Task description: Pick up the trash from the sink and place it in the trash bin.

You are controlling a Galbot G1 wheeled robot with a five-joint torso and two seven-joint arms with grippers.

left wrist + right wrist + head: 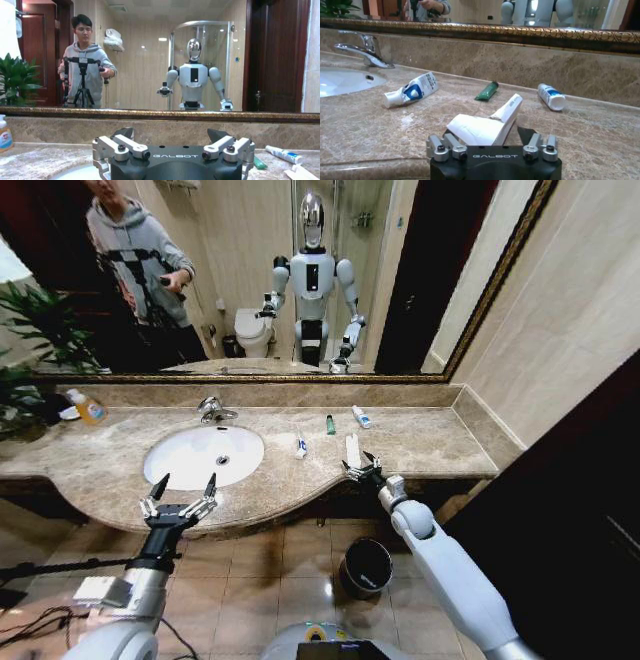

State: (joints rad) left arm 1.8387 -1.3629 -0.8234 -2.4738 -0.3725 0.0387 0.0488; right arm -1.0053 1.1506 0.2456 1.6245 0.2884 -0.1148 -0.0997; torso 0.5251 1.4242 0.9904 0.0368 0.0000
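Our right gripper point(361, 468), jaws spread, straddles the long white wrapper point(487, 123) on the beige marble countertop point(420, 442). Left gripper point(180, 490), also spread, hovers by the white oval sink point(165, 455). Risk: the flat wrapper slips out at closure, never reaching the black round bin point(365, 566).

Grey arms, black GALBOT-marked wrists
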